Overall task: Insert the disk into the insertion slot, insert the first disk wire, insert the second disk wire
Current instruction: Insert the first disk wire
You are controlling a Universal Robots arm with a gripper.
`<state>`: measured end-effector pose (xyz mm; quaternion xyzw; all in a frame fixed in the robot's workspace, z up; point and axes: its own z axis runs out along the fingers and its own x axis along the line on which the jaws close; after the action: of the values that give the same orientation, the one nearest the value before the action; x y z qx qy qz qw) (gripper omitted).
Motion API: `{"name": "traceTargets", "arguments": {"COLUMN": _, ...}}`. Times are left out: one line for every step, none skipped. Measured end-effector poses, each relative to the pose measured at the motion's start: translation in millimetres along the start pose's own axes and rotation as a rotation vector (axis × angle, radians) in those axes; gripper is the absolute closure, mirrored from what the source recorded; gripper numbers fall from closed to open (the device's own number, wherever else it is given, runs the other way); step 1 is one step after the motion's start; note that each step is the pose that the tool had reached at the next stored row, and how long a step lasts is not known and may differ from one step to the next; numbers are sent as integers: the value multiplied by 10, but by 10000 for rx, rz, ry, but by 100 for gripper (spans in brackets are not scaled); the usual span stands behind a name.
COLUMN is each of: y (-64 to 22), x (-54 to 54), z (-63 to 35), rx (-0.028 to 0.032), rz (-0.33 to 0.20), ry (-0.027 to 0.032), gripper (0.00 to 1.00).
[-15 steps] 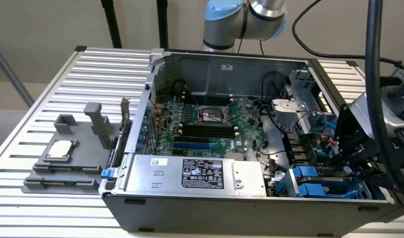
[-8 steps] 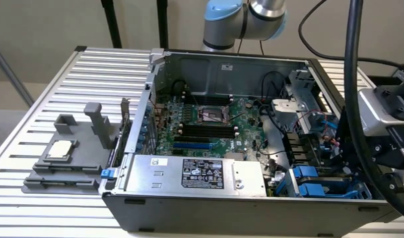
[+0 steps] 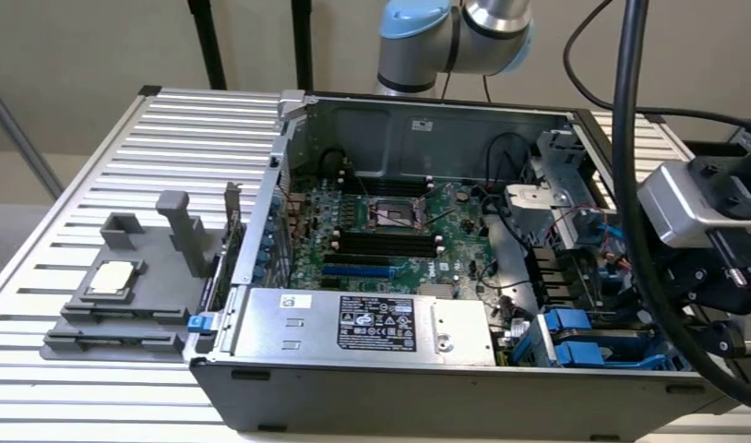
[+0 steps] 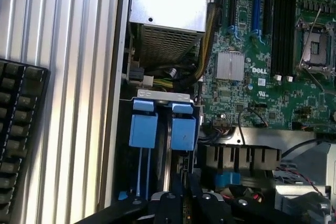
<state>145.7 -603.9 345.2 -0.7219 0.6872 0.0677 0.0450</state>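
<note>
Gripper hovers over insertion slot

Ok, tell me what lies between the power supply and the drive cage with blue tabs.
In the wrist view, a tangle of yellow and black wires lies between the power supply and the drive cage.

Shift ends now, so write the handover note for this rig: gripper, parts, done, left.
Gripper: poised over the drive cage, beside its blue tabs.
Drive cage: inside the open computer case, next to the power supply.
Disk: cannot tell whether it sits in the cage.
Done: nothing confirmed.
Left: disk seating and both disk wires unverified.
</note>
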Motion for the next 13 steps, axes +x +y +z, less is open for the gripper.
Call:
{"name": "traceTargets", "arguments": {"y": 0, "x": -5, "z": 3, "rx": 22, "rz": 26, "ry": 9, "gripper": 84}}
{"name": "traceTargets", "arguments": {"y": -1, "x": -11, "z": 6, "rx": 46, "rz": 47, "ry": 21, "gripper": 84}}
{"name": "traceTargets", "arguments": {"y": -2, "x": -20, "z": 11, "rx": 71, "rz": 58, "ry": 37, "gripper": 84}}
{"name": "traceTargets", "arguments": {"y": -3, "x": -29, "z": 17, "rx": 91, "rz": 69, "ry": 51, "gripper": 84}}
{"name": "traceTargets", "arguments": {"y": -3, "x": -39, "z": 23, "rx": 104, "rz": 80, "ry": 61, "gripper": 84}}
{"name": "traceTargets", "arguments": {"y": -4, "x": -47, "z": 28, "rx": 114, "rz": 93, "ry": 69, "gripper": 84}}
{"name": "traceTargets", "arguments": {"y": -3, "x": -50, "z": 32, "rx": 119, "rz": 102, "ry": 76, "gripper": 84}}
{"name": "traceTargets", "arguments": {"y": -4, "x": -50, "z": 35, "rx": 119, "rz": 103, "ry": 86, "gripper": 84}}
{"name": "traceTargets", "arguments": {"y": -4, "x": -49, "z": 35, "rx": 119, "rz": 104, "ry": 94, "gripper": 84}}
{"name": "traceTargets", "arguments": {"y": -4, "x": -50, "z": 35, "rx": 121, "rz": 105, "ry": 103, "gripper": 84}}
{"name": "traceTargets", "arguments": {"y": -4, "x": -50, "z": 35, "rx": 121, "rz": 105, "ry": 118, "gripper": 84}}
{"name": "traceTargets", "arguments": {"y": -4, "x": -51, "z": 35, "rx": 121, "rz": 106, "ry": 153, "gripper": 84}}
{"name": "traceTargets", "arguments": {"y": -4, "x": -51, "z": 36, "rx": 126, "rz": 106, "ry": 182, "gripper": 84}}
